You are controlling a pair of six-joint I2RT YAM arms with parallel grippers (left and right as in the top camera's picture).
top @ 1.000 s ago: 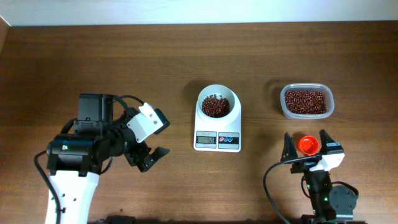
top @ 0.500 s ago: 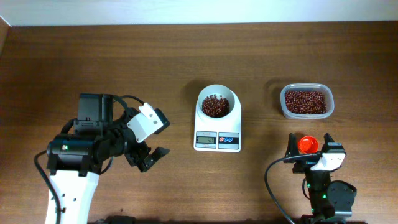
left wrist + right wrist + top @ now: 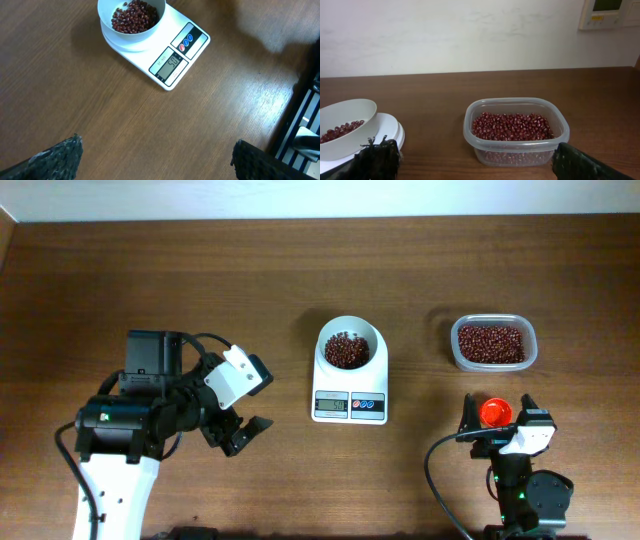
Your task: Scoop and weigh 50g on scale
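The white scale (image 3: pixel 350 406) stands mid-table, its round bowl (image 3: pixel 350 345) holding a heap of dark reddish-brown beans (image 3: pixel 347 351). In the left wrist view the scale (image 3: pixel 192 47) shows a lit display whose digits begin with 50, and the beans (image 3: pixel 134 14) lie in the bowl. My left gripper (image 3: pixel 262 402) hovers open to the left of the scale, with bare wood between its fingers (image 3: pixel 55 159). My right gripper (image 3: pixel 495 420) is open near the front edge. The orange-red scoop (image 3: pixel 494 411) shows between its fingers from above, untouched.
A clear plastic tub (image 3: pixel 493 360) full of the same beans sits right of the scale, just beyond my right gripper; its front wall (image 3: pixel 516 150) faces the right wrist camera. A white wall runs behind the table's far edge.
My right gripper turned slightly over the scoop a second ago and has stayed still since. The left arm, scale and tub have not moved.
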